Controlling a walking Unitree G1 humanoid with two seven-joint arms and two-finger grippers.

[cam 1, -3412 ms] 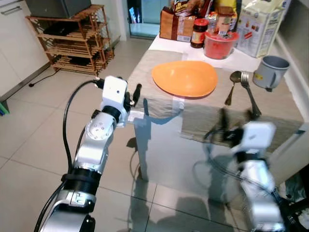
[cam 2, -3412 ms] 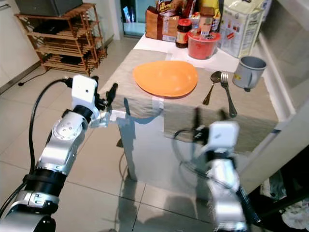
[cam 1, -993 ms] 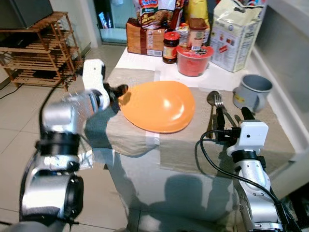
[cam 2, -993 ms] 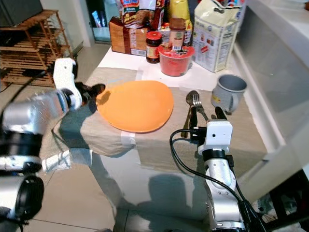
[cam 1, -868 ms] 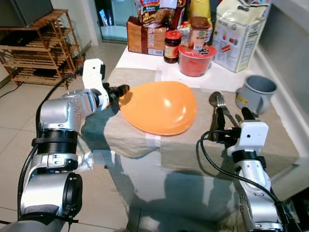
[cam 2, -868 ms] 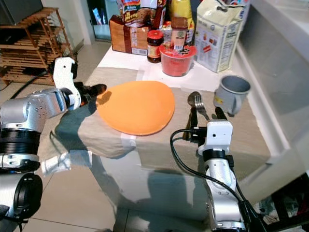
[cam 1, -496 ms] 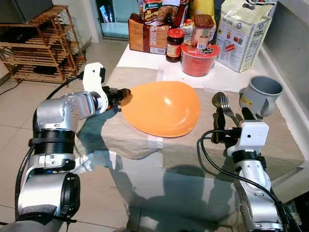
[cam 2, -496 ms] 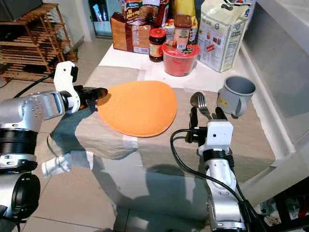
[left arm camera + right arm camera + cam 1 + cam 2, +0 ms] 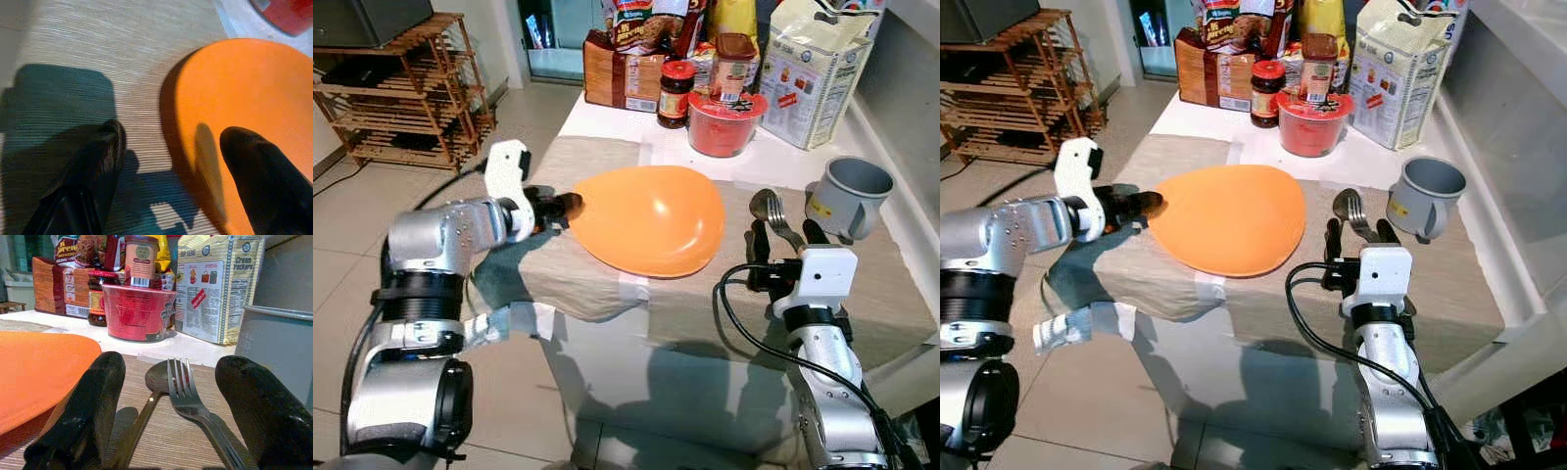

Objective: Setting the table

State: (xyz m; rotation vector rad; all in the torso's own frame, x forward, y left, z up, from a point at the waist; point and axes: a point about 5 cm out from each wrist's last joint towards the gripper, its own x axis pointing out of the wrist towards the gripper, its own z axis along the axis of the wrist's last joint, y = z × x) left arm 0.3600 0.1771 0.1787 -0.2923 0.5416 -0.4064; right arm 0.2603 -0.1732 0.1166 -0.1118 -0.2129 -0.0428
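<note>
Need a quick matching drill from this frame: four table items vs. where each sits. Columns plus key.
Items:
1. orange plate
2. fork
3. grey mug
4. red bowl

Places:
A. lined up between the open right gripper fingers
B. far end, among the food packages
C. its rim between the open left gripper fingers
D. right of the cutlery, near the wall

Pairs: 1-C, 2-A, 3-D, 4-B

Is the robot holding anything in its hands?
No. The left hand is open astride the orange plate's edge; the right hand is open around the fork and spoon.
</note>
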